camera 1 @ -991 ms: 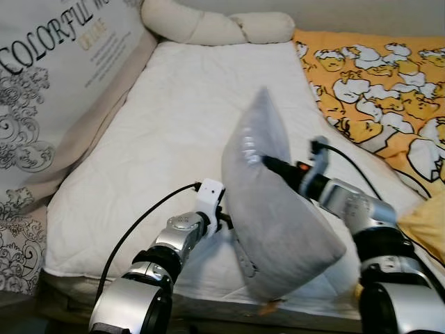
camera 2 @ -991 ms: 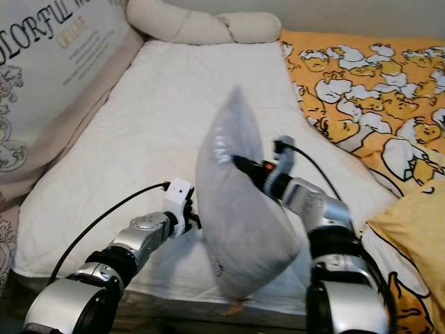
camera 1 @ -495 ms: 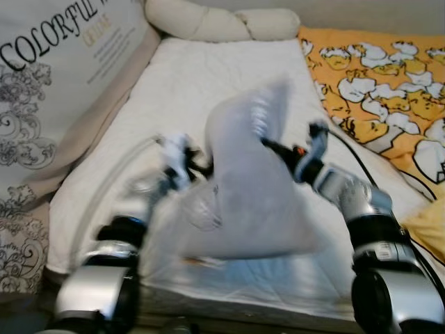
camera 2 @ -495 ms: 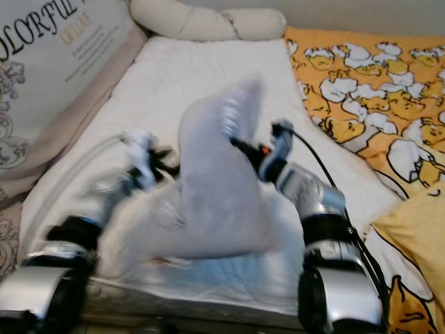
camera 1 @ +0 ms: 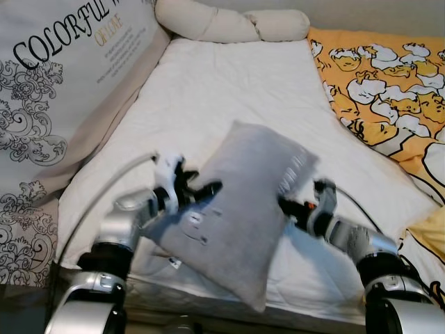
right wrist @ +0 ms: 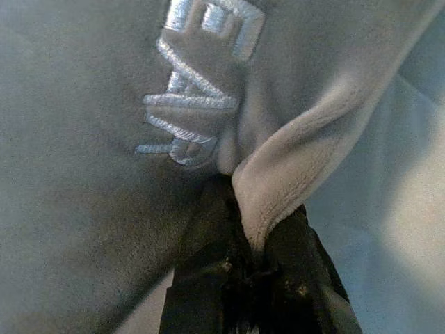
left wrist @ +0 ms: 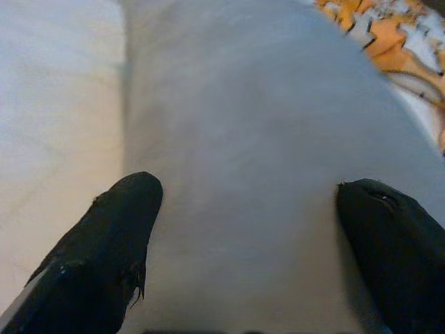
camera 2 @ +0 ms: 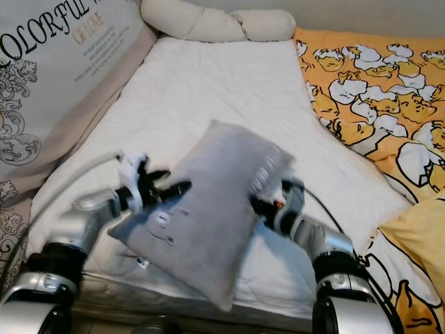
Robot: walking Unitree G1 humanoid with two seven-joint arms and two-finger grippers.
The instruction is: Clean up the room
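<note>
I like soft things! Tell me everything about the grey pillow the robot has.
The pillow is grey, plump and fleecy, with pale stitched letters near one edge and a small tag below. It is held tilted above the white mattress, one corner pointing down over the bed's near edge. The left gripper has its fingers spread around one side; the right gripper pinches the opposite edge.

We see the pillow (camera 1: 236, 209) on the bed (camera 1: 229, 90), bolster (camera 1: 229, 24) behind, blanket (camera 1: 389, 83) right.
</note>
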